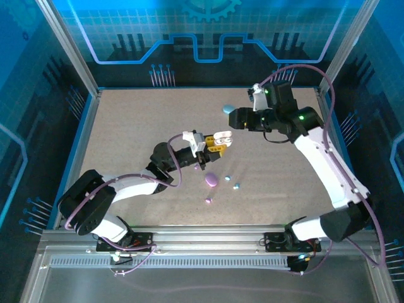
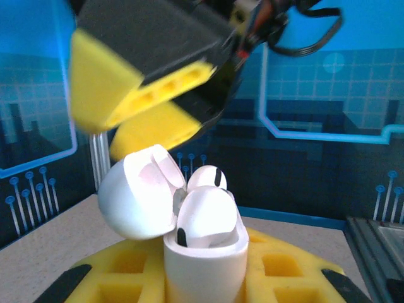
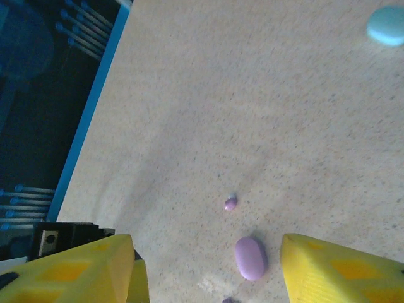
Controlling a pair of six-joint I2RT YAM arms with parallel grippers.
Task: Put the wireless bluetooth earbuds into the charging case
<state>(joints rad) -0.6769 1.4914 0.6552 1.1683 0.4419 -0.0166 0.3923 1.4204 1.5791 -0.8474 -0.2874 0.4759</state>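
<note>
1. While the white charging case (image 2: 205, 268) is clamped low on its body by the left gripper (image 1: 213, 146), whose jaws are closed tight on it, it is held upright above the table (image 1: 126, 126). Its lid (image 2: 136, 196) is swung open to one side.
2. The right gripper (image 3: 207, 255) is seen just above the open case, with its fingers spread well apart and nothing held between them.
3. Two white earbuds (image 2: 205, 214) are seen in the mouth of the case. The near one stands proud of the rim and is judged not fully seated. The other is partly hidden behind it.
4. On the table below, a purple case (image 1: 211, 180), two purple earbuds (image 1: 208, 200) and two light blue earbuds (image 1: 228, 177) are scattered near one another. A light blue case (image 1: 228, 109) lies well apart, farther back.
5. Handling, as judged: the buds are tiny, light, hard and glossy, so they are easily squirted out of a pinch. A gentle grip across the rounded body is advised, or a light press from above on the proud bud.
6. The case is judged rigid and smooth. A hold low on its body is suitable, and the lid hinge should be kept free of load.
</note>
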